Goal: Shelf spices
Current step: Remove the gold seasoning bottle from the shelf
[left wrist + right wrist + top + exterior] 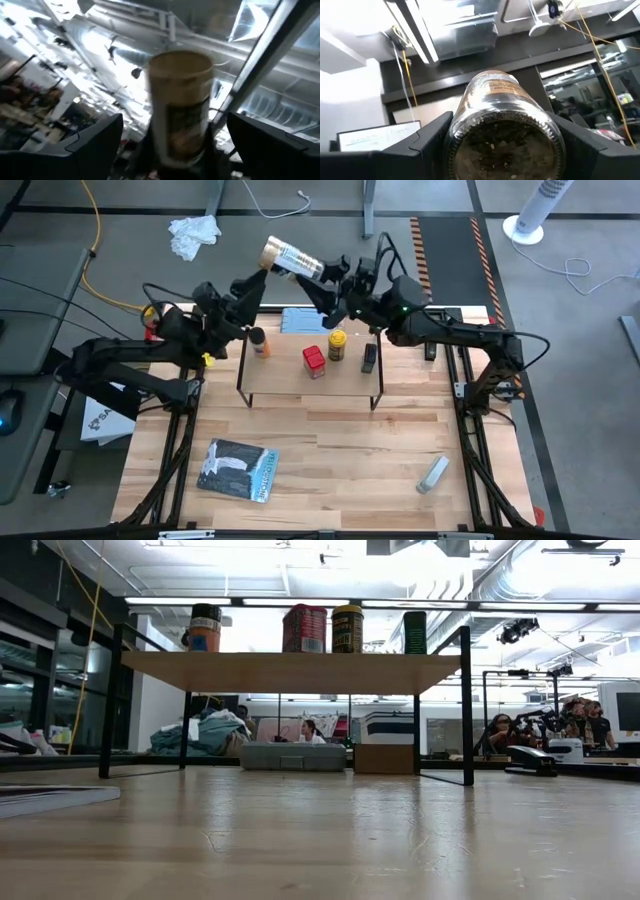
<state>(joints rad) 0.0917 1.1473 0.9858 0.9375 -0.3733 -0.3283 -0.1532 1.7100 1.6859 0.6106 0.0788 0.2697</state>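
Held aloft beyond the shelf's (310,380) far edge, the tan cylinder (291,257) is clamped by the right gripper's (325,273) jaws at 1 end, while the left gripper's (252,283) jaws flank its other end; it looks rigid, smooth and light, best pinched mid-body.

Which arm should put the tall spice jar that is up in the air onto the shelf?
Right. The right gripper is shut on the tan cylinder, held in the air beyond the shelf. The left gripper is open beside it, not gripping.
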